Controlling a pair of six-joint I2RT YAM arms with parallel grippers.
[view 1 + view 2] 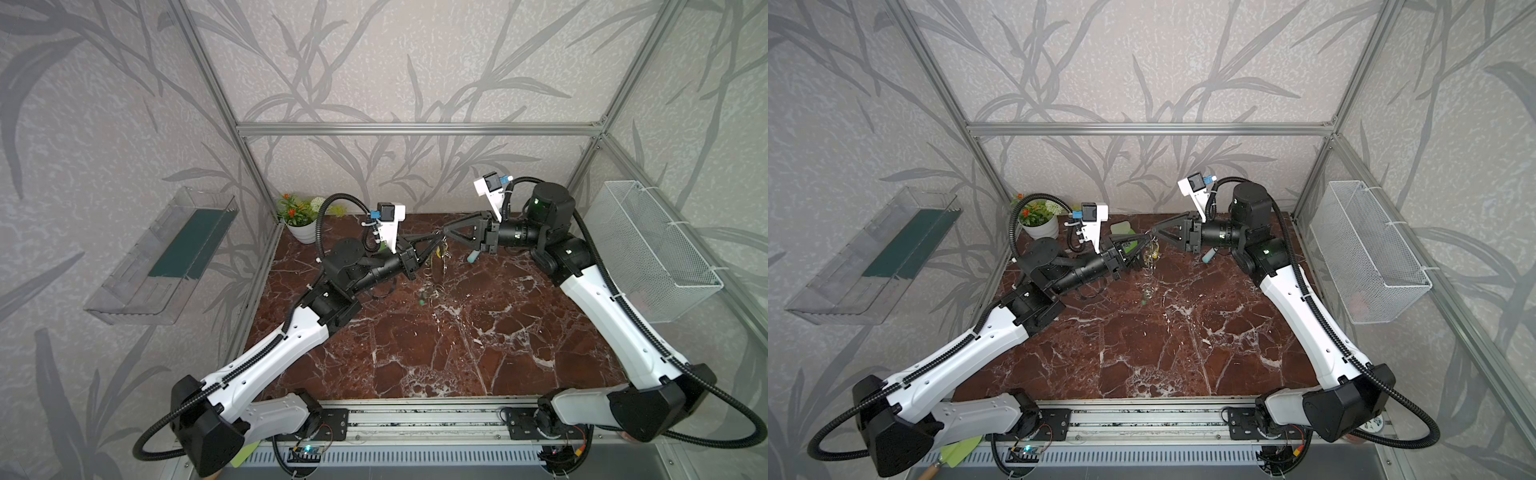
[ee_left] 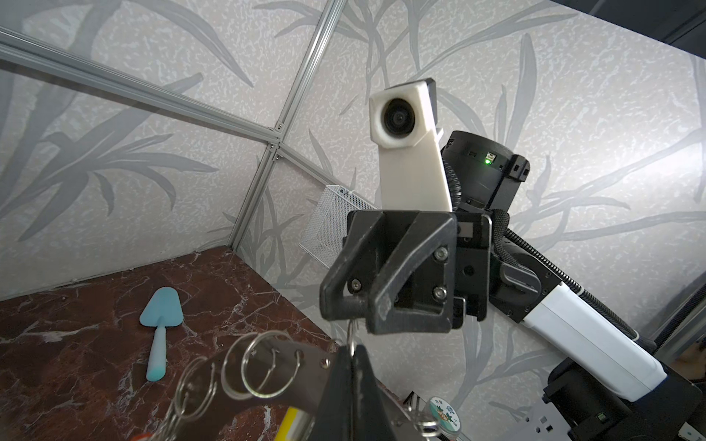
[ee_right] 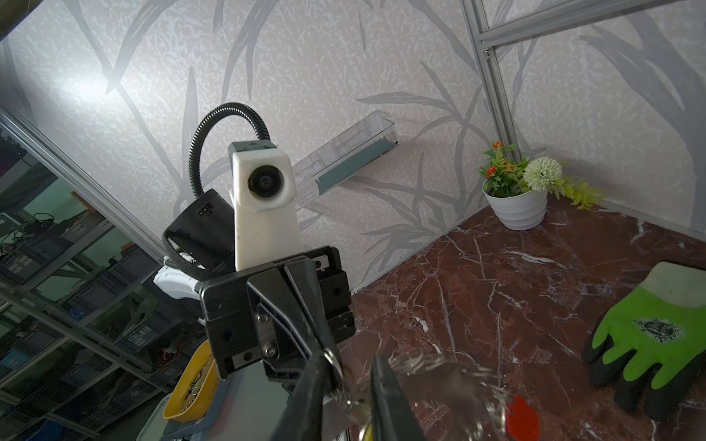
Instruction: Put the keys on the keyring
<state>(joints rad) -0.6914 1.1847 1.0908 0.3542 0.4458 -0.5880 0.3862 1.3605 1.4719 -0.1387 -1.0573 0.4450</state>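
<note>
Starting at the left wall, the clear tray (image 1: 124,291) carried only a dark green strip. The left gripper (image 1: 435,240) was clamped tight on the keyring (image 2: 311,366), raised above mid-table with the keys (image 3: 521,418) dangling. The right gripper (image 2: 359,313) stood slightly apart around a thin wire loop (image 2: 353,333). Careful: a loose pinch could drop it, a hard tug could twist the ring. The mesh basket (image 1: 648,249) hung on the right wall, contents unclear.
</note>
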